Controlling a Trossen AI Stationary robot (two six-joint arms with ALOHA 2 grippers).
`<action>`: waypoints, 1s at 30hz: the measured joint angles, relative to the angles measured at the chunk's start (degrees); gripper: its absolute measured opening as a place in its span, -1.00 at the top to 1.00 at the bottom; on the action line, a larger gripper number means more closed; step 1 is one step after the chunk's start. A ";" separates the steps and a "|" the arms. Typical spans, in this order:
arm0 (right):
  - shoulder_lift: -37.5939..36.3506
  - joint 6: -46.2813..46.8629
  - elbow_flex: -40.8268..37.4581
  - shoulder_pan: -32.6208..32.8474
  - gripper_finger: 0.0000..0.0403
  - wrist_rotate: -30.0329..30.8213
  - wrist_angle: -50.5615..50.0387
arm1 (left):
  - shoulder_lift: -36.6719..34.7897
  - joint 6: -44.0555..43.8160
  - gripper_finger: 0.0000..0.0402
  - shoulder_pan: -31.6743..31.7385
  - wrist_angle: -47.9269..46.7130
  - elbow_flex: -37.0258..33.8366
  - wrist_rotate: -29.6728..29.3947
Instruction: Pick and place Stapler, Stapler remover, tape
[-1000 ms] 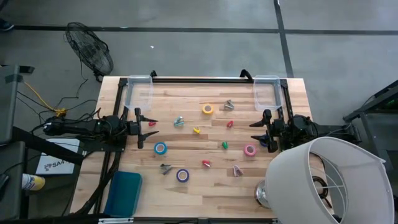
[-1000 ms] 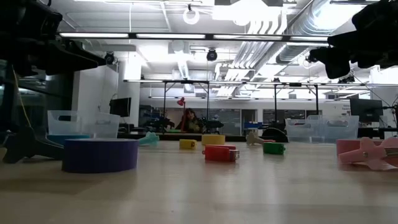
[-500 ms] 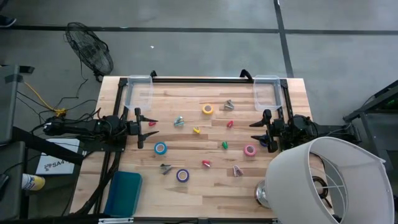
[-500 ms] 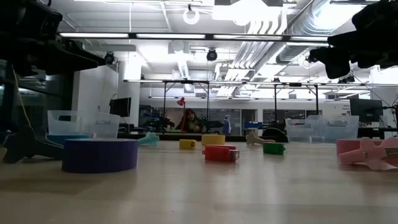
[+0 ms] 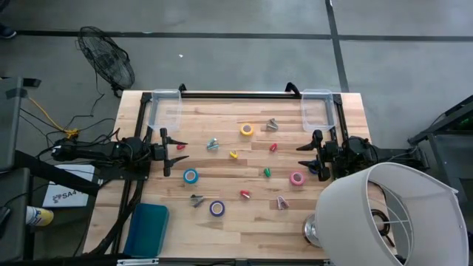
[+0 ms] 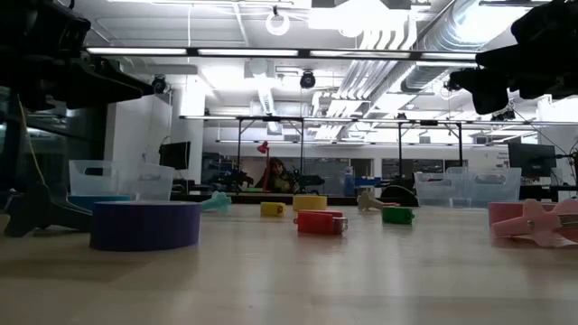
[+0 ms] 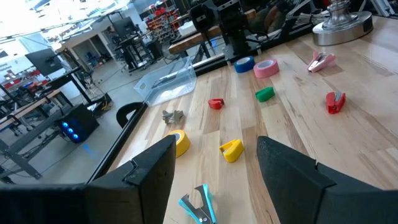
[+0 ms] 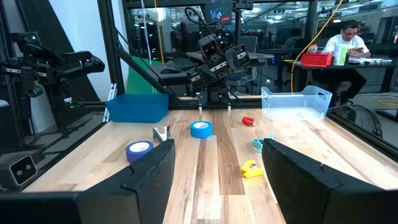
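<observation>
1. The left hand (image 5: 179, 152) hangs at the left edge of the wooden surface (image 5: 222, 174), fingers spread apart with nothing between them.
2. The right hand (image 5: 304, 155) hangs at the right edge, fingers likewise parted and empty.
3. The yellow tape (image 5: 247, 130) lies toward the far middle of the surface, with a grey staple remover (image 5: 271, 125) just beside it.
4. The blue tape (image 5: 191, 176) sits near the left hand; the purple tape (image 5: 216, 208) lies nearer the front edge.
5. The pink tape (image 5: 297, 178) rests close to the right hand.
6. Small staplers are scattered between the rolls: a yellow stapler (image 5: 233, 154), a green stapler (image 5: 267, 172) and a red stapler (image 5: 244, 194).
7. A teal staple remover (image 5: 213, 144) lies left of the yellow stapler.
8. Two clear bins (image 5: 166, 108) stand at the far corners.
</observation>
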 joint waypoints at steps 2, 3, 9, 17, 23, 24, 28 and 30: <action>0.00 0.00 0.01 -0.01 -0.16 -0.02 0.01 | 0.00 -0.01 -0.10 0.00 0.00 0.00 0.01; 0.00 0.00 0.00 0.00 -0.16 0.00 0.00 | 0.00 0.01 -0.10 0.00 0.00 0.00 0.01; 0.00 -0.16 -0.01 -0.21 -0.16 6.19 -0.01 | -0.01 0.01 -0.10 0.00 0.00 0.00 0.00; 0.00 -0.04 0.00 -0.21 -0.16 11.33 0.21 | 0.00 0.00 -0.10 -0.01 0.01 0.00 0.01; 0.00 -0.03 -0.01 -0.21 -0.16 11.12 0.19 | -0.02 -0.01 -0.10 0.00 0.00 0.00 -0.01; 0.00 -0.03 -0.01 -0.21 -0.16 10.72 0.11 | 0.00 0.01 -0.10 0.00 0.02 0.00 -0.01; 0.00 2.01 -0.01 -0.18 -0.16 9.24 -0.04 | 0.00 -0.01 -0.10 -0.02 0.02 0.00 -0.01; 0.00 4.38 -0.01 -0.16 -0.16 8.31 -0.16 | 0.00 -0.01 -0.10 -0.01 0.00 0.00 0.01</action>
